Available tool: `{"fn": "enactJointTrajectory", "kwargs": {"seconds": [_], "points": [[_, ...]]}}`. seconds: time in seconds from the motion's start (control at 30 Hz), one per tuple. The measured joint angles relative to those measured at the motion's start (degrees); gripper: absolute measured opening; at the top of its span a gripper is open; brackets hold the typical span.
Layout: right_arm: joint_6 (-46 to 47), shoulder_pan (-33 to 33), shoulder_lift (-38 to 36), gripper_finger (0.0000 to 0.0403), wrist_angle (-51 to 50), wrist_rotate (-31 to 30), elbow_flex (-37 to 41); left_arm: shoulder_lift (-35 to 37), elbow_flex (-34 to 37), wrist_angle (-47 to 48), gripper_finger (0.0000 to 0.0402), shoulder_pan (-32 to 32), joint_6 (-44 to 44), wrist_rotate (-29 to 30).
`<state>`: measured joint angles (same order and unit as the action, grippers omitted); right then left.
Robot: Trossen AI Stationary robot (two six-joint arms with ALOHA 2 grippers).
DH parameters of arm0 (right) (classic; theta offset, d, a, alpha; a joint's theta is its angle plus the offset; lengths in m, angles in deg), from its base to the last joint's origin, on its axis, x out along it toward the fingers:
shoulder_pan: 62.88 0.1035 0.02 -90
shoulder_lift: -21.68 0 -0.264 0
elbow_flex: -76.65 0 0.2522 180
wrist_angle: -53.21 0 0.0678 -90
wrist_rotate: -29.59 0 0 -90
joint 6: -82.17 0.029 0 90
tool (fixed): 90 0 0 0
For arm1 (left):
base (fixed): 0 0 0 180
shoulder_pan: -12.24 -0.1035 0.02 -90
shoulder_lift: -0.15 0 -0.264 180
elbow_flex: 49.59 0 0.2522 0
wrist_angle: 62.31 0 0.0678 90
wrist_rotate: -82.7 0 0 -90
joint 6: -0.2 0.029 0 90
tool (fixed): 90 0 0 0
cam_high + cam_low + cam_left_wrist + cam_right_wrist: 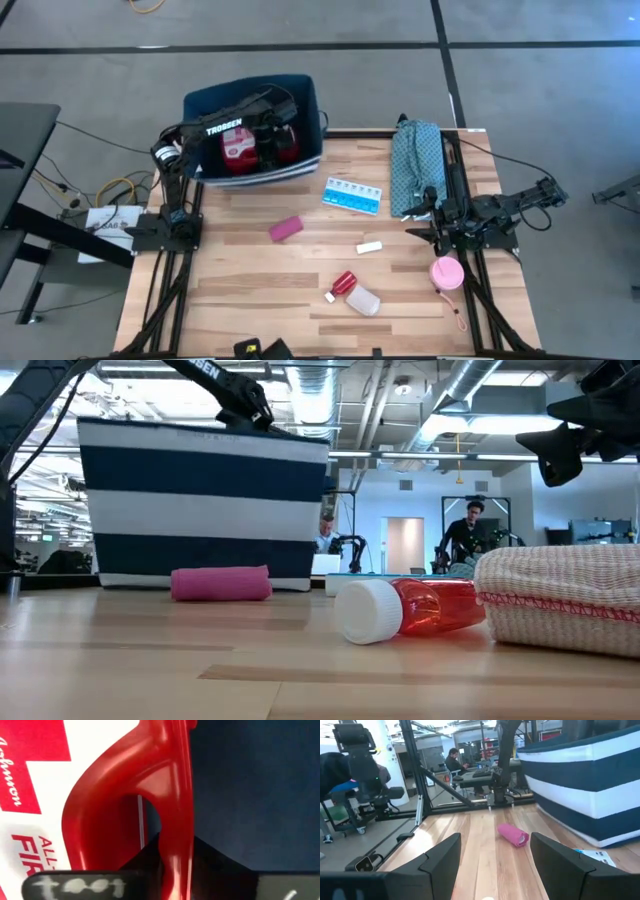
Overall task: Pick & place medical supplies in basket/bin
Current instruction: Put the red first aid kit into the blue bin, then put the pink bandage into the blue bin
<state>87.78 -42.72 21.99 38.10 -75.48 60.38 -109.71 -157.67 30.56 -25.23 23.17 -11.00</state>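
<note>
Red-white first-aid case (238, 150) — inside navy bin (305, 100)

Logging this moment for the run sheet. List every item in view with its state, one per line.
first-aid case: inside the bin, handle gripped
left gripper: inside the bin, shut on the case's red handle
right gripper: open, empty
bin: upright on the table
red bottle: on its side, white cap on
pill organizer: flat, lids closed
magenta block: lying on the table

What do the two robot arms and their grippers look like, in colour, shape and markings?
Both arms are black, slim and jointed, with dark cables along them. The left arm carries white lettering "TROSSEN". The right gripper has two flat, angular black fingers. The left gripper is black too, with scrawled white marks.
</note>
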Motion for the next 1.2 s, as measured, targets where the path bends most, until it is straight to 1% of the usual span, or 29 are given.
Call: {"fn": "enactJointTrajectory", "kwargs": {"seconds": [0.07, 0.1, 0.2, 0.23, 0.27, 0.33, 0.43, 0.57, 0.63, 0.73, 0.83, 1.0, 1.2], "points": [[0.0, 0.0, 0.0, 0.0234, 0.0, 0.0, 0.0, 0.0, 0.0, 2.3, 0.0042, 1.2, 0.0, -0.6], [0.0, 0.0, 0.0, 0.0234, 0.0, 0.0, 0.0, 0.0, 0.0, 2.6, 0.0042, 1.8, 0.0, 1.2], [0.0, 0.0, 0.0, 0.0234, 0.0, 0.0, 0.0, 0.0, 0.1, 0.5, 0.0043, 3.3, -3.2, 12.1], [0.0, 0.0, 0.0, 0.0234, 0.0, 0.0, 0.0, 0.0, 0.1, -0.3, 0.0044, 3.4, -3.9, 14.1], [0.0, 0.0, 0.0, 0.0234, 0.0, 0.0, 0.0, 0.0, 0.1, -0.9, 0.0046, 3.3, -4.1, 14.5], [0.0, 0.0, 0.0, 0.0234, 0.0, 0.0, 0.0, 0.0, 0.1, -1.3, 0.0053, 3.1, -5.1, 12.3], [0.0, 0.0, 0.0, 0.0234, 0.0, 0.0, 0.0, 0.0, 0.1, -1.2, 0.0071, 3.3, -7.8, 11.0], [0.0, 0.0, 0.0, 0.0234, 0.0, 0.0, 0.0, 0.0, 0.1, 0.5, 0.01, 4.0, -9.1, 11.1], [0.0, 0.0, 0.0, 0.0234, 0.0, 0.0, 0.0, 0.0, 0.1, 1.2, 0.0114, 4.5, -9.1, 11.6], [0.0, 0.0, 0.0, 0.0234, 0.0, 0.0, 0.0, 0.0, -0.6, 2.1, 0.0129, 5.3, -9.1, 14.6], [0.0, 0.0, 0.0, 0.0234, 0.0, 0.0, 0.0, 0.1, -3.6, 5.4, 0.0138, 5.7, -9.5, 16.9], [0.0, 0.0, 0.0, 0.0234, 0.0, 0.0, 0.0, 0.1, -11.3, 10.6, 0.0139, 6.2, -12.2, 17.8], [0.0, 0.0, 0.0, 0.0234, 0.1, 0.0, 0.0, 0.9, -20.9, 11.1, 0.0139, 8.1, -13.7, 18.6]]}}
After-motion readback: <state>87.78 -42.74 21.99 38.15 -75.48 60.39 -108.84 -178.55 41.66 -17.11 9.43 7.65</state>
